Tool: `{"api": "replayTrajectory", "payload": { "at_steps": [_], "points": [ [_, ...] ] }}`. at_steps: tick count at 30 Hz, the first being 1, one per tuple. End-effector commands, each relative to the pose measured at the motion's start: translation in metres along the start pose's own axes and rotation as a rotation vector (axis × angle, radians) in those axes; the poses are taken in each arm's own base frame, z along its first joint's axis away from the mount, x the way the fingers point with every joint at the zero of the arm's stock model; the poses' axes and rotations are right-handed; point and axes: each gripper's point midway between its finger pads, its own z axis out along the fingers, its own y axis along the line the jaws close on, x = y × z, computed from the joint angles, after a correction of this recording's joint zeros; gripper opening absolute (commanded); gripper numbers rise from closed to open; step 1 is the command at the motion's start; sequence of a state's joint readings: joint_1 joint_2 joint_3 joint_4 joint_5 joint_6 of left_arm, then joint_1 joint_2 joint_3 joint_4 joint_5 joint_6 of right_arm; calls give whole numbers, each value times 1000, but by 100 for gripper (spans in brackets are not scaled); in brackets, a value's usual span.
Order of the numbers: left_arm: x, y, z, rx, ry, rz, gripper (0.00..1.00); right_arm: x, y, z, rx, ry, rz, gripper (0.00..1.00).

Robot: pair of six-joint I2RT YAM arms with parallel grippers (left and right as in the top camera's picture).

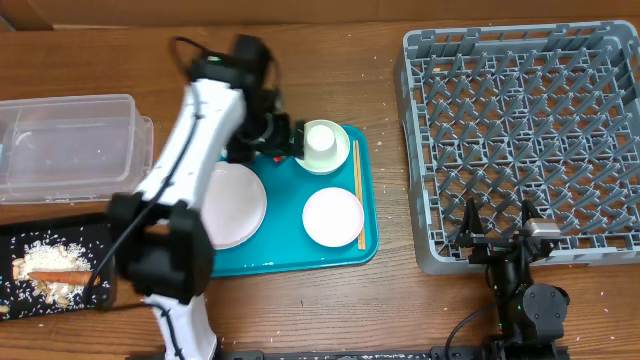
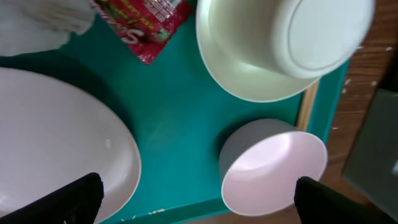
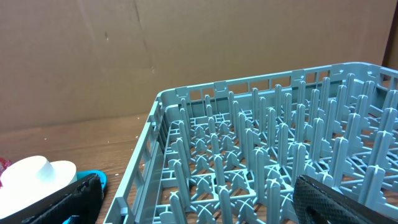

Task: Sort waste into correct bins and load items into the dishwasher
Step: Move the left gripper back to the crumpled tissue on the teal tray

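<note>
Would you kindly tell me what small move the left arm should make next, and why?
Probably ease the open left claw forward over the red snack wrapper and lower onto it. The wrapper lies on the teal tray beside the white tissue, just ahead of the spread fingers, and nothing is held. The right claw rests open by the dish rack.

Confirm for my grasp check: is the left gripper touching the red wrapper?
Apart. Left wrist view shows the red wrapper on the teal tray, clear of the open left gripper.

The left arm [image 1: 195, 140] covers part of the large plate [image 1: 243, 205].
</note>
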State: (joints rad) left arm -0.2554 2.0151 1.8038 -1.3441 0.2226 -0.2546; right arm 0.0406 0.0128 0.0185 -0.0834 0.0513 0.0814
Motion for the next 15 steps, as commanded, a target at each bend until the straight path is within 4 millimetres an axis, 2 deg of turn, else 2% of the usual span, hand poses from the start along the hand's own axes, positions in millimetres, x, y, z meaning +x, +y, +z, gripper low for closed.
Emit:
{"api": "replayTrajectory", "payload": {
  "at_steps": [1, 6, 11, 15],
  "points": [
    [-6, 19, 21, -139, 12, -42, 100, 2, -1, 0, 2, -3, -3, 100],
    [-22, 52, 6, -234, -63, -144, 100, 2, -1, 0, 2, -3, -3, 100],
    [-44, 81, -19, -206, -140, -231, 100, 2, -1, 0, 1, -3, -3, 100],
    [-66, 106, -24, -157, -211, -299, 100, 2, -1, 0, 2, -3, -3, 100]
  ]
}}
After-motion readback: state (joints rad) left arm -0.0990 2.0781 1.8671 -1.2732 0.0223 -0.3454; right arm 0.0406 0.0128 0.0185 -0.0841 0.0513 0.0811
